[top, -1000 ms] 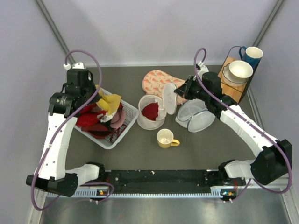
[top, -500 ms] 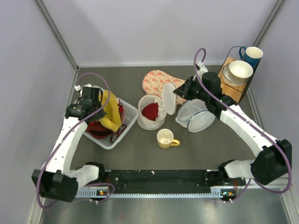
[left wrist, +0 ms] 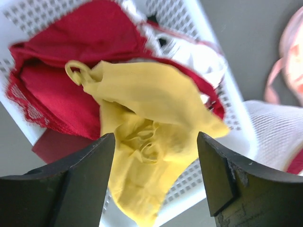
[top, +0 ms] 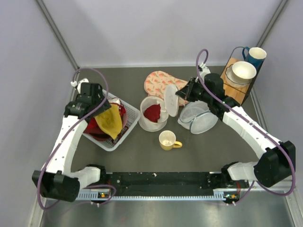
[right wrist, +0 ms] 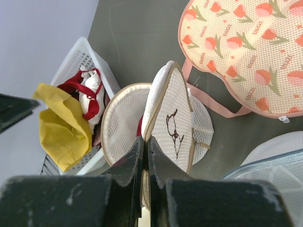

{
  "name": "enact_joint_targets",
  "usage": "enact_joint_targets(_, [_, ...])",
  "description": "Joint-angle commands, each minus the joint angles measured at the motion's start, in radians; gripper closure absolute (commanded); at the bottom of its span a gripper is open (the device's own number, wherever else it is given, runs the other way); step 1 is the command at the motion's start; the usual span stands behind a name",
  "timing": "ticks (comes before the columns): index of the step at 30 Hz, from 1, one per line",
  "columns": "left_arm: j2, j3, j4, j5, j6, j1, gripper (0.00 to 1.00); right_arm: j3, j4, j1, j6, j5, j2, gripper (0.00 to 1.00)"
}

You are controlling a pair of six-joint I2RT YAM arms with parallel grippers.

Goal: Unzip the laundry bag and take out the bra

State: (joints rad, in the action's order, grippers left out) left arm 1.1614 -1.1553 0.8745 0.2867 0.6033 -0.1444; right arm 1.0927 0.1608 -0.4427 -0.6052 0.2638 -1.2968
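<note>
We are looking down on the dark surface [top: 213,146] with both arms reaching in.

Left side: the left gripper [left wrist: 155,142] is hovering over the white basket [top: 133,111]. Its fingers are standing wide apart and are pinching nothing. The bra [top: 111,122], bright yellow, is lying crumpled in the basket right beneath that gripper. It is draping over the red garments [left wrist: 71,47], with one end reaching toward the basket's rim. One small yellow loop is sticking up at its edge.

Centre: the laundry bag [top: 147,125] is sitting just beside the basket, upright and open at the top. Its round flap [right wrist: 173,118], the part with the black mark, is standing up on edge. Something dark red [top: 153,112] is showing inside the bag.

Right side: the right gripper [right wrist: 145,142] is clamping the edge of that flap, fingers pressed together on the cream mesh.

Around it, we are noting a yellow mug [top: 167,140] near the bag. A bluish-grey mesh pouch [top: 199,119] is sitting under the right arm. A flat pink patterned pouch [right wrist: 236,52] is lying behind the bag.
</note>
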Motion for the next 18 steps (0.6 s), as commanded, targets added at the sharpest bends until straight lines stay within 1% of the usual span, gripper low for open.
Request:
enact_joint_targets(1, [-0.083,-0.121,0.018,0.034,-0.051,0.005,0.25,0.003,-0.046,-0.002,0.001,0.006,0.007,1.0])
enact_joint_targets(3, [-0.088,-0.129,0.0,-0.001,-0.062,0.005,0.3,0.003,-0.047,-0.002,-0.001,0.008,0.005,1.0])
enact_joint_targets(5, [-0.069,-0.115,-0.022,-0.029,-0.063,0.005,0.41,-0.001,-0.049,-0.004,-0.004,0.012,0.004,1.0])
enact_joint_targets(7, [-0.045,-0.071,-0.06,-0.07,-0.057,0.005,0.49,-0.002,-0.05,-0.002,-0.007,0.015,0.001,1.0])
enact_joint_targets(8, [-0.019,-0.052,-0.071,-0.07,-0.051,0.005,0.6,-0.002,-0.05,-0.002,-0.005,0.017,0.001,1.0])
enact_joint_targets(10, [0.007,0.0,-0.109,-0.069,-0.034,0.005,0.65,-0.002,-0.05,-0.004,-0.007,0.018,0.002,1.0])
enact_joint_targets(11, [0.038,0.015,-0.123,-0.058,-0.021,0.005,0.71,-0.002,-0.05,-0.004,-0.007,0.017,0.004,1.0])
enact_joint_targets(12, [0.055,0.049,-0.144,-0.051,-0.013,0.003,0.73,-0.004,-0.05,-0.004,-0.007,0.017,0.004,1.0])
enact_joint_targets(14, [0.105,0.071,-0.179,-0.066,0.019,0.005,0.74,-0.004,-0.049,-0.004,-0.007,0.017,0.004,1.0])
enact_joint_targets(16, [0.142,0.127,-0.218,-0.061,0.045,0.005,0.76,-0.01,-0.049,-0.002,-0.004,0.011,0.011,1.0])
enact_joint_targets(18, [0.193,0.183,-0.294,-0.055,0.053,0.005,0.76,-0.013,-0.047,-0.004,-0.004,0.008,0.011,1.0])
